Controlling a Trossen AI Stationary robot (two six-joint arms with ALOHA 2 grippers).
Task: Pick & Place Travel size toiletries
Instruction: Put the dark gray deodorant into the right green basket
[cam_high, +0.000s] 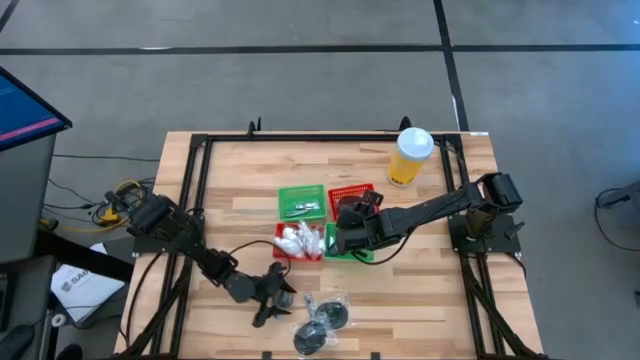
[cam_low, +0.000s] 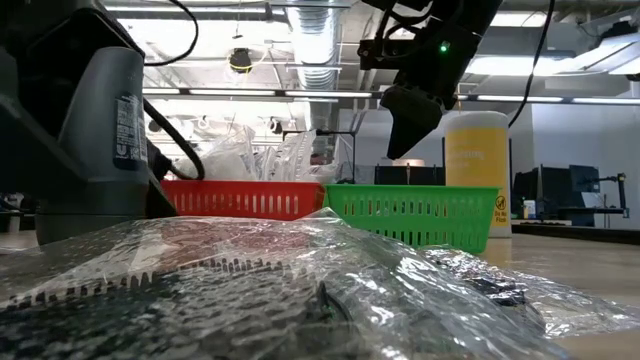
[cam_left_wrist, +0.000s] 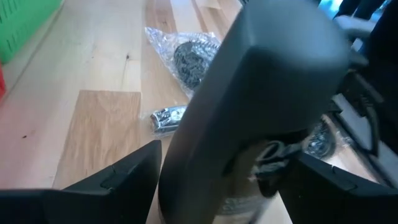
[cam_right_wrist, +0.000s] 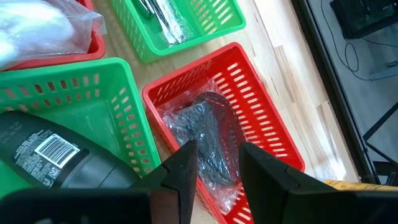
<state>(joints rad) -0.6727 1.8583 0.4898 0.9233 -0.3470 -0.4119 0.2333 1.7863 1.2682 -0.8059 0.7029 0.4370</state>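
Note:
My left gripper (cam_high: 272, 298) is near the table's near edge, open around a dark grey bottle (cam_left_wrist: 249, 106), which the low view shows as a tall grey shape (cam_low: 100, 130). Beside it on the table lie wrapped dark discs (cam_high: 320, 322) (cam_left_wrist: 189, 59) and a small wrapped item (cam_left_wrist: 166, 118). My right gripper (cam_high: 345, 225) (cam_right_wrist: 219, 167) hovers over the baskets, its fingers a narrow gap apart with nothing between them. Below it a red basket holds wrapped dark discs (cam_right_wrist: 208, 134). A green basket holds a dark bottle with a barcode (cam_right_wrist: 50, 155). White packets (cam_high: 298, 238) fill another red basket, and silvery tubes (cam_right_wrist: 161, 15) lie in the far green basket. My left gripper has the dark grey bottle's body (cam_left_wrist: 205, 149) between its two open fingers (cam_left_wrist: 124, 177), one on each side, lying across the bottle. In the low view the bottle stands roughly upright. Clear wrap in front hides whether its base rests on the table.
Four mesh baskets (cam_high: 352, 195) cluster at mid-table. The tall yellow cup with a white lid (cam_high: 410, 155) (cam_low: 475, 150) stands toward the far right. Clear wrap (cam_low: 300, 290) lies close to the low camera. Bare wood shows at the table's left (cam_high: 230, 190) and right (cam_high: 430, 290).

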